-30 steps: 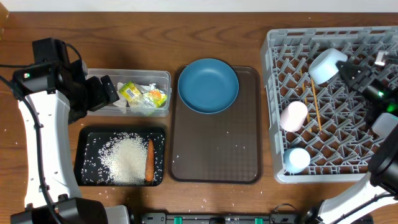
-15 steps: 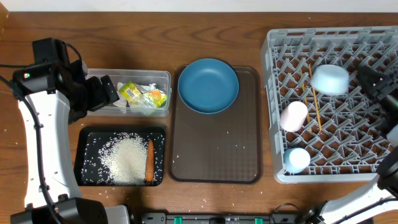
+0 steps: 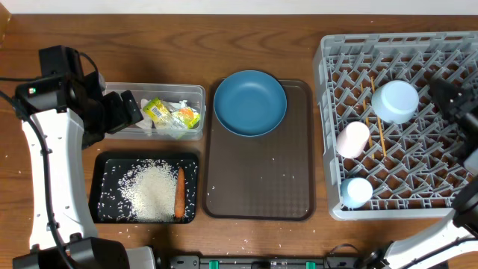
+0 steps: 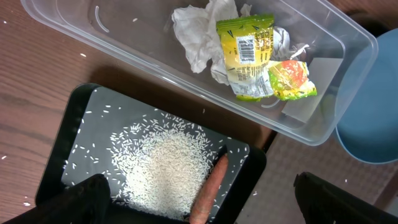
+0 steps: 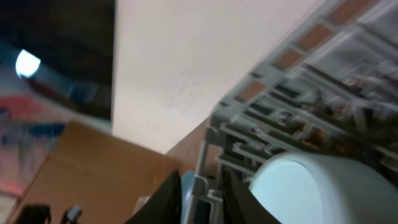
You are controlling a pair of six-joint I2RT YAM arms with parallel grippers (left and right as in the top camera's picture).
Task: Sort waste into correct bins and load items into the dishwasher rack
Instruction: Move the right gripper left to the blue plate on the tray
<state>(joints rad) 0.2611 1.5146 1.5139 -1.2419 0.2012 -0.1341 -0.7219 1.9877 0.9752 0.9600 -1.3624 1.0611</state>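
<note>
From overhead, my left gripper (image 3: 133, 110) hangs at the 9 o'clock end of the clear tub (image 3: 119, 90), which holds the snack wrapper (image 3: 158, 110); at 6 o'clock of it the black tray (image 3: 101, 187) carries the rice (image 3: 149, 193) and the carrot (image 3: 179, 193). At 3 o'clock the rack (image 3: 418, 45) holds the light blue bowl (image 3: 396, 101), chopsticks (image 3: 377, 123), pink cup (image 3: 353, 139) and light blue cup (image 3: 357, 191); my right gripper (image 3: 452, 101) sits just at 3 o'clock of the bowl, apart from it. The dark blue plate (image 3: 250, 102) lies at 12 o'clock on the brown serving tray (image 3: 261, 187). My left wrist view shows my left jaws spread wide and empty, with crumpled white paper (image 4: 199, 31) in the tub. My right wrist view is blurred; I cannot tell how those jaws stand. I judge the plate stays on the tray: next I must reach back to the light blue bowl in the rack with my right gripper
</note>
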